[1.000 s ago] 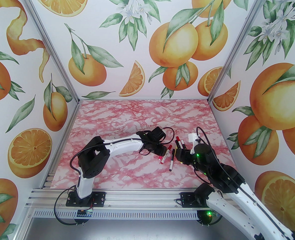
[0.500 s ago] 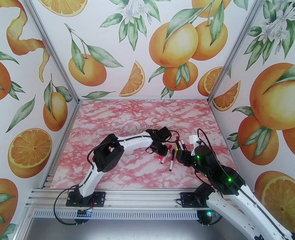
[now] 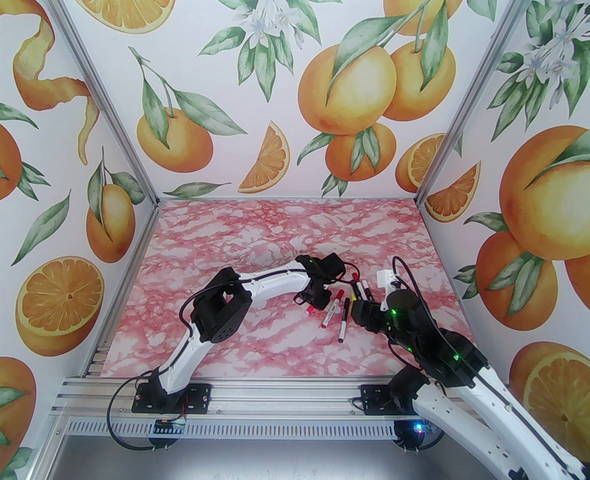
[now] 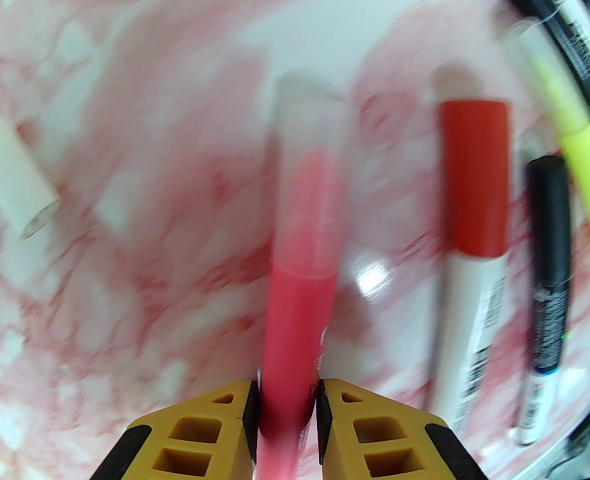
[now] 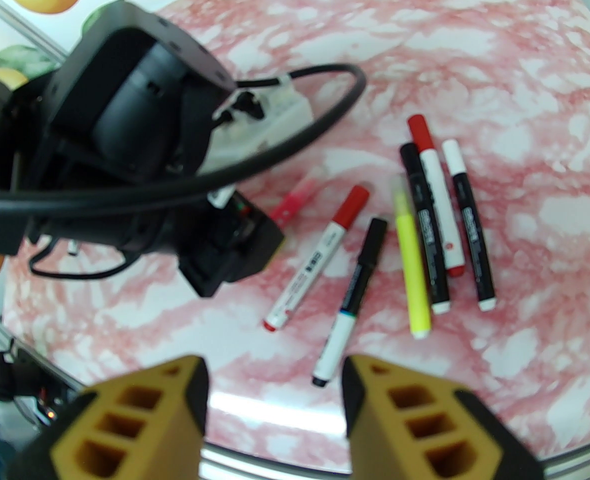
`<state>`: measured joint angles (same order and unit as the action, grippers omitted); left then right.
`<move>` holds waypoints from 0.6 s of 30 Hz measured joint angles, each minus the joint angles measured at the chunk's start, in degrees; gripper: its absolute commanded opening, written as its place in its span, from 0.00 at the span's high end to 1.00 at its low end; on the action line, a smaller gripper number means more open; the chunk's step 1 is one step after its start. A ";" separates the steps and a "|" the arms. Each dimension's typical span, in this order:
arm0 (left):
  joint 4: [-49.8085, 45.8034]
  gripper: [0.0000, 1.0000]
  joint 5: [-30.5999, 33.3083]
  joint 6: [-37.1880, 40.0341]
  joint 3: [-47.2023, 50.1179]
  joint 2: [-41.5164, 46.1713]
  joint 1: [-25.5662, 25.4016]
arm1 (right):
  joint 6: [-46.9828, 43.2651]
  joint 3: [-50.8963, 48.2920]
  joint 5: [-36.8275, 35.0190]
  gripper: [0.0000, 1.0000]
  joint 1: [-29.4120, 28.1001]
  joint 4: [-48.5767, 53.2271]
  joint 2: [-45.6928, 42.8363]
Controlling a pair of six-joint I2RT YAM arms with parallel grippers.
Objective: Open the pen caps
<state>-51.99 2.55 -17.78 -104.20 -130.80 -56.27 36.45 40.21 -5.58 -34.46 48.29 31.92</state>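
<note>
Left gripper (image 4: 287,408) clamped on the pink pen (image 4: 300,288)
Its clear cap (image 4: 315,123) juts ahead; my right gripper (image 5: 274,393) hangs open, so I'd pinch that cap squarely and pull straight

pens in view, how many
7: pink pen in the left gripper; then rightward red-capped pen, thin black-capped pen, yellow pen, black pen, second red-capped pen, white-capped pen. Others may hide behind the left arm.
</note>
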 measured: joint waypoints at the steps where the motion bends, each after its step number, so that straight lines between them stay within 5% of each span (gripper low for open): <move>1: -0.74 0.80 0.61 0.68 -0.31 -0.15 0.00 | 0.20 0.00 0.02 0.51 0.00 0.00 0.00; 11: -1.38 0.88 0.98 3.37 0.76 0.83 0.04 | 2.71 -0.63 1.92 0.53 0.00 -2.12 -0.02; 18: 5.27 0.88 -5.64 1.68 18.18 14.80 2.12 | 5.66 -2.56 6.29 0.56 0.00 -6.12 -0.33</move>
<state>-46.72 -3.09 -16.10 -86.02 -116.01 -54.15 42.11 37.65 0.71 -34.46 42.17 31.59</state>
